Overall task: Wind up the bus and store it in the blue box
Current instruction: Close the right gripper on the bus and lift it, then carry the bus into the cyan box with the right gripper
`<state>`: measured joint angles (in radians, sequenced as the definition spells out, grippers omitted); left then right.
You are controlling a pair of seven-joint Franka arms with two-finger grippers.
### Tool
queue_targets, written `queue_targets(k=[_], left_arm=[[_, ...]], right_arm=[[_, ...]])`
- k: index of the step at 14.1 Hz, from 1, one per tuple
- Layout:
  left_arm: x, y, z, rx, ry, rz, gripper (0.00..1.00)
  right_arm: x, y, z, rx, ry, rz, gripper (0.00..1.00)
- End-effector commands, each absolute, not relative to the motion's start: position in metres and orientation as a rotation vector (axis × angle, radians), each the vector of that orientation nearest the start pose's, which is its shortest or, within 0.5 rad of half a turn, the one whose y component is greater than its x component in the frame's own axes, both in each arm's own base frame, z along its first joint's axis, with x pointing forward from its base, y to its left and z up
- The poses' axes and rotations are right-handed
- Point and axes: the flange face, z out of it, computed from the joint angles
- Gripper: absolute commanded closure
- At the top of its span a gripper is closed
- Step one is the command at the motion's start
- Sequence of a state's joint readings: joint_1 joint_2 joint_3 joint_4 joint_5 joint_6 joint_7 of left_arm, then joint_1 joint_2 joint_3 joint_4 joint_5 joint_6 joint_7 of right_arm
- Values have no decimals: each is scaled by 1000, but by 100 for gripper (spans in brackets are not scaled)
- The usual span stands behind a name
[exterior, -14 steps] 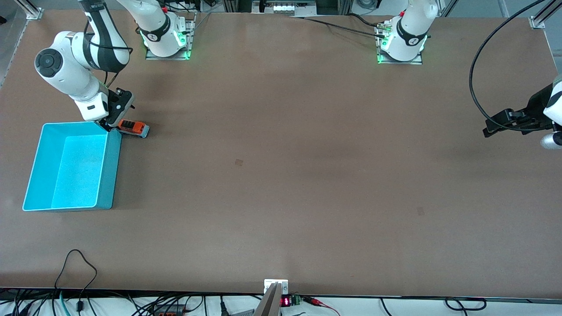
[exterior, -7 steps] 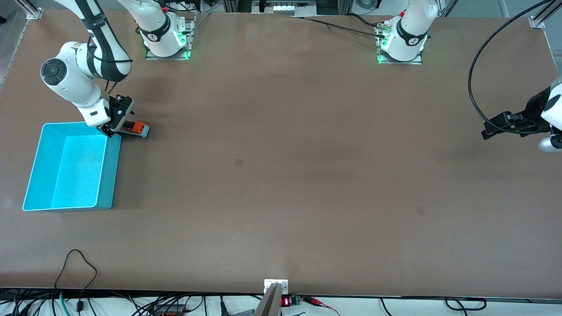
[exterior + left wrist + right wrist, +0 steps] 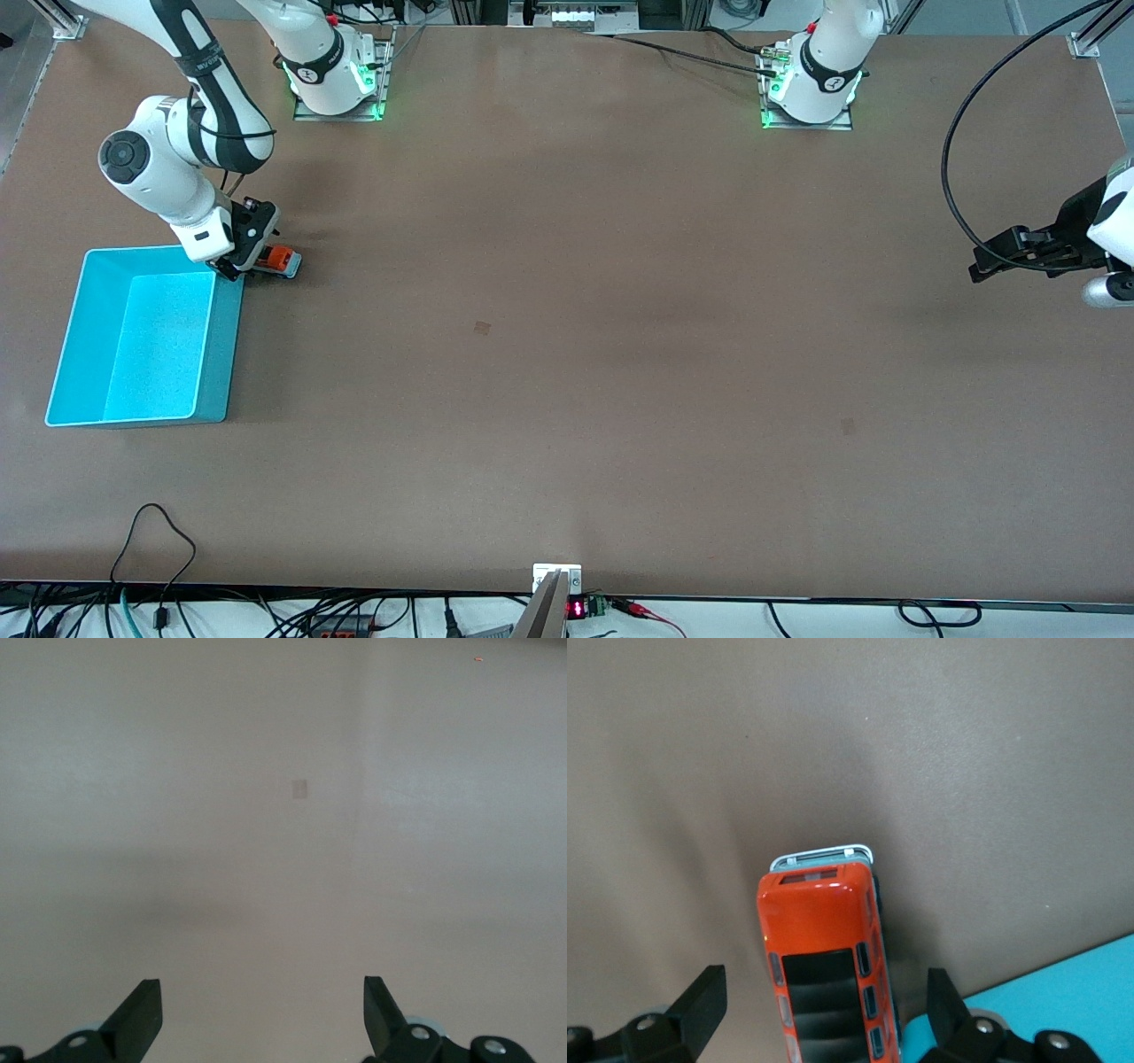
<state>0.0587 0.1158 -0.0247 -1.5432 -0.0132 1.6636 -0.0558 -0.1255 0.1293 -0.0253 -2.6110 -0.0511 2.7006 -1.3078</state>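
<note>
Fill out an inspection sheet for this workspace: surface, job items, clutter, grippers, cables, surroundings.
Surface: brown table, a few small marks.
Job's things: bus on the table beside the blue box, at the corner farthest from the front camera; the box holds nothing visible.
Clutter: nothing seen.
Grippers: right gripper low over the bus, fingers open on either side of it, not closed. Left gripper open, waiting over bare table at the left arm's end.
Cables: black cable looping to the left arm; loose cable on the table's edge nearest the camera.
Surroundings: arm bases lit green.
</note>
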Motion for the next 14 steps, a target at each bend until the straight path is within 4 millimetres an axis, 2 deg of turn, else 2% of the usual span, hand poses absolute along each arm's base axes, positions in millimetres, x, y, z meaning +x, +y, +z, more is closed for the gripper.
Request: queue_targets(k=[1, 3, 4, 5, 6, 8, 9, 10, 11, 12, 14], left_arm=[[595, 18, 588, -3164, -100, -12, 0], [596, 18, 587, -3163, -49, -13, 0], [596, 17, 588, -3165, -54, -15, 0], [595, 15, 588, -3165, -58, -13, 0], [594, 14, 589, -3166, -61, -5, 0], [594, 16, 587, -3168, -71, 4, 0], [594, 19, 587, -3169, -78, 7, 0], [594, 20, 587, -3169, -81, 7, 0], [593, 20, 586, -3169, -78, 11, 0], [593, 20, 586, -3169, -78, 12, 0], [593, 19, 588, -3169, -73, 7, 0]], right_arm=[[430, -61, 203, -2564, -1813, 60, 16], [431, -57, 201, -2555, -1821, 63, 61], [433, -49, 202, -2544, -1840, 54, 79], [434, -44, 203, -2541, -1841, 52, 92], [434, -42, 203, -2541, -1841, 52, 100], [436, -32, 206, -2582, -1784, 47, 100], [445, -15, 216, -2621, -1751, 10, 100], [455, 7, 230, -2654, -1725, -31, 100], [467, 38, 247, -2673, -1697, -58, 100], [481, 59, 263, -2713, -1615, -51, 100], [509, 75, 303, -2824, -1414, -32, 100]])
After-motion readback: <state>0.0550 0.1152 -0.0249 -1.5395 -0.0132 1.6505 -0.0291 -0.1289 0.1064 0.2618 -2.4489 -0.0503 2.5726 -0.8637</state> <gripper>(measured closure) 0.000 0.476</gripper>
